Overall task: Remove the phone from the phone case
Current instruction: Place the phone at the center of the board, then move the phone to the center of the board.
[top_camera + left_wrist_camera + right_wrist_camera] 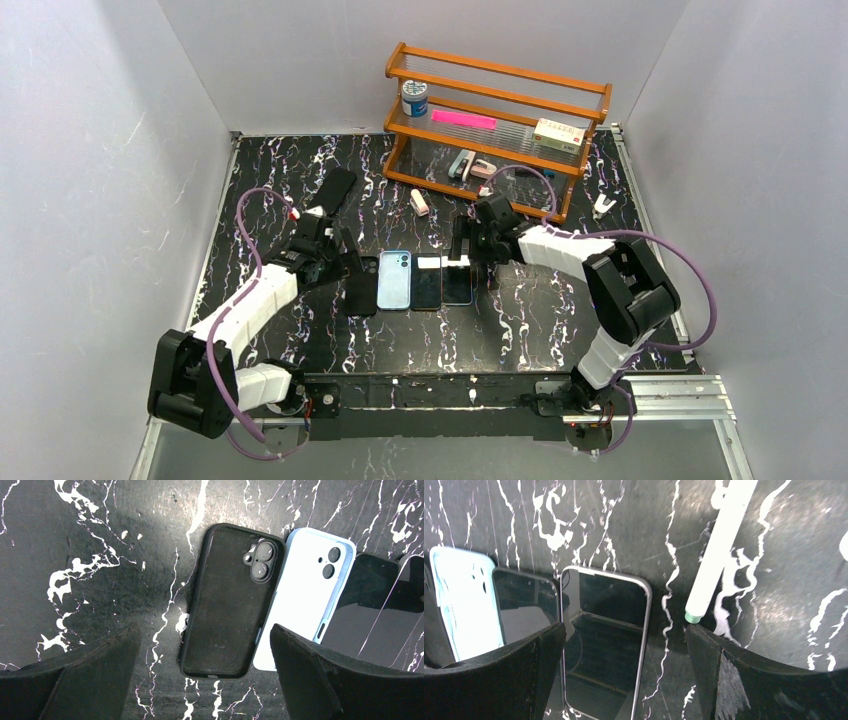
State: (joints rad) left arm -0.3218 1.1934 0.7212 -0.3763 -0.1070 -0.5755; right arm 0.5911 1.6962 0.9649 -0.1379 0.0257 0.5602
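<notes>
A black phone case (230,600) lies back up on the marbled table, camera lenses showing in its cutout; it is the leftmost of a row (361,287). Beside it lie a light blue phone (394,279), back up, and two phones with dark screens up (426,283) (458,281). My left gripper (205,680) is open and empty, hovering over the near end of the black case, fingers astride it. My right gripper (624,675) is open and empty over the rightmost phone (604,640), its left finger (514,675) above the neighbouring screen.
A white suction tool with a green tip (719,550) is on my right gripper. A wooden shelf (495,120) at the back holds a tin (414,98), a pink strip (463,120) and a white box (558,134). Another black case (337,190) lies at the back left.
</notes>
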